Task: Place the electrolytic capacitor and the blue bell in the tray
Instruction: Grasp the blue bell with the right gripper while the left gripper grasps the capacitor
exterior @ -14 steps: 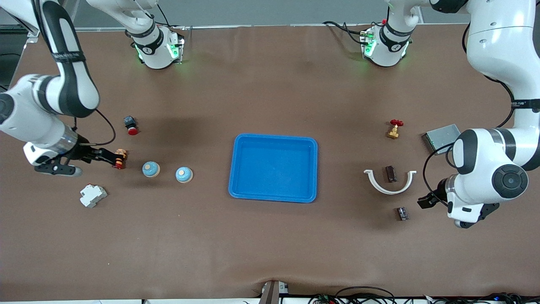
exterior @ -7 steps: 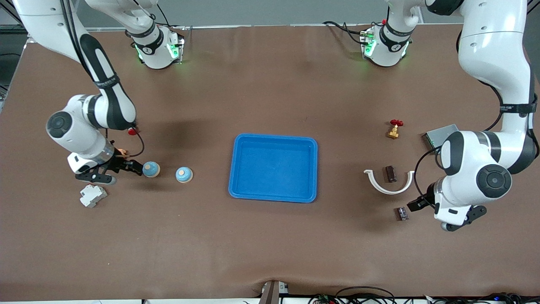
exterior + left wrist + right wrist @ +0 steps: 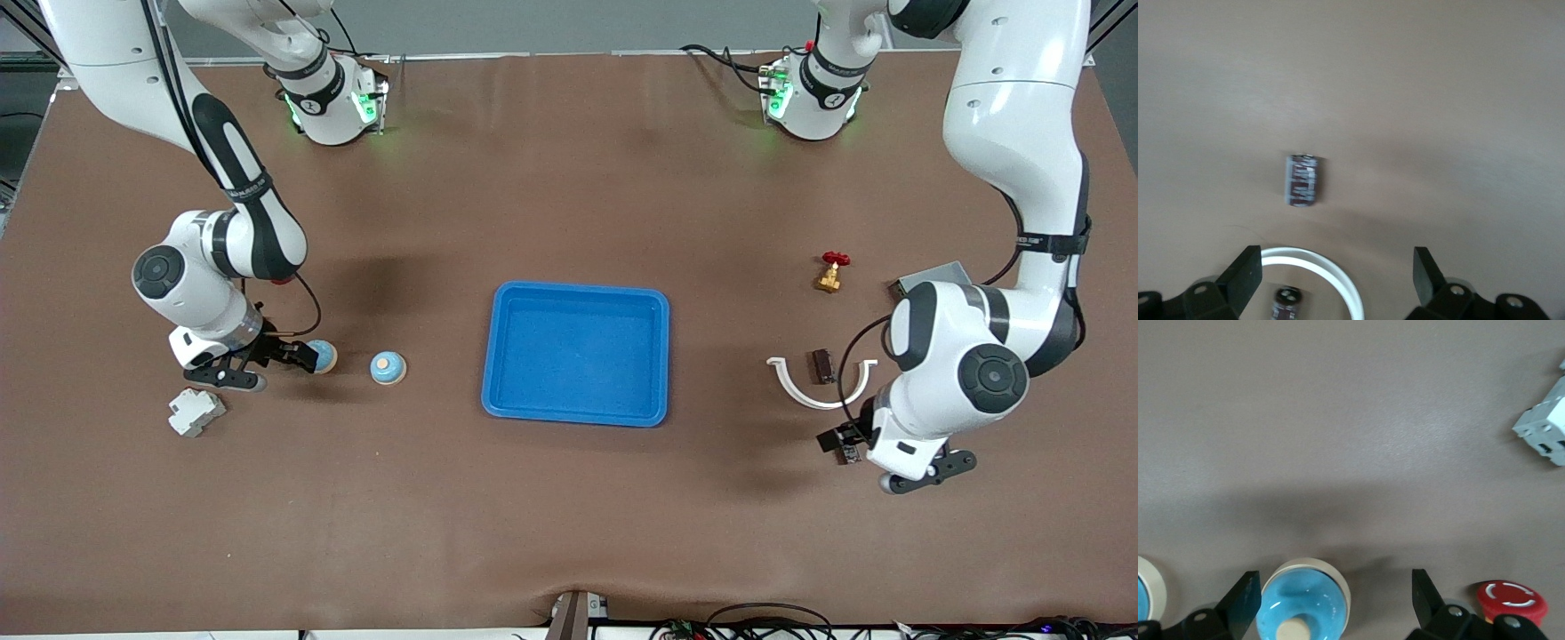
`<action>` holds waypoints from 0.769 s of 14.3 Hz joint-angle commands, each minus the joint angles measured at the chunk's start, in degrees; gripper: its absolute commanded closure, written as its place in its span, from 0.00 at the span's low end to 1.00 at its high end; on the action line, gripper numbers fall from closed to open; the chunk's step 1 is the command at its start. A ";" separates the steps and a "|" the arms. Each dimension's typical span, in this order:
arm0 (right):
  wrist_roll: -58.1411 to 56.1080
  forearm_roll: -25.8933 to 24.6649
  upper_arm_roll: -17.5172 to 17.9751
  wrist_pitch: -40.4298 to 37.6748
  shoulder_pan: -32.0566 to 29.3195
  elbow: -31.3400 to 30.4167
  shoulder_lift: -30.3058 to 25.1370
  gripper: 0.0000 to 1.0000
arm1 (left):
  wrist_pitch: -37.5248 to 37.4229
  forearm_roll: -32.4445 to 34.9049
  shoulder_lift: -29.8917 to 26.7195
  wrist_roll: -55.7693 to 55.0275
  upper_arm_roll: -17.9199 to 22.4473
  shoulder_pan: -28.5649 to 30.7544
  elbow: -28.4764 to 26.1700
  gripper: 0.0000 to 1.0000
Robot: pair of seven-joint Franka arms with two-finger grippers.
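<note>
Approach is the step in hand, judging by how both arms are hanging low over their targets with nothing gripped. Nearest the front camera, at the left arm's end of the tabletop (image 3: 569, 533), the left claw (image 3: 840, 442) is hovering over the electrolytic capacitor (image 3: 1302, 180), which is lying on its side; in the left wrist view the fingers (image 3: 1245, 275) are standing wide apart, with the capacitor clear of them. The white curved bracket (image 3: 822, 384) is lying just farther back, curving around a second dark capacitor (image 3: 823, 365). At the right arm's end, the right claw (image 3: 300, 357) is sitting low by one blue bell (image 3: 1303, 605), its fingers (image 3: 1243, 599) spread wide with the bell partly between them; a second blue bell (image 3: 388, 367) is resting beside it toward the tray, and a white breaker (image 3: 196, 412) is lying nearer the camera. Next, each claw probably needs to drop until its fingers are straddling its part, then close and lift. Midway along the tabletop, the blue tray (image 3: 498, 356) is holding nothing, so neither part is delivered. Farther back, a brass valve (image 3: 831, 272) and a grey metal plate (image 3: 933, 276) are sitting near the left arm.
</note>
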 commanded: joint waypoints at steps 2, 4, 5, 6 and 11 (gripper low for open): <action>2.14 0.39 -0.12 0.62 1.36 -1.09 0.27 0.00 | 0.73 -0.39 1.22 6.17 0.10 -0.87 0.95 0.00; 2.23 0.47 -0.12 0.71 1.45 -1.53 0.27 0.00 | 2.75 -0.39 1.84 8.20 0.36 -0.87 1.03 0.00; 2.23 0.47 -0.12 0.71 1.45 -1.62 0.27 0.00 | 2.76 -0.39 1.92 9.60 0.53 -0.61 1.03 0.00; 2.23 0.47 -0.12 0.79 1.45 -2.14 0.36 0.00 | 2.76 -0.74 1.84 11.09 0.45 0.00 0.95 0.00; 2.23 0.47 -0.12 4.13 1.36 -4.52 0.44 0.00 | 1.79 -0.92 2.45 11.90 0.54 1.32 0.60 0.00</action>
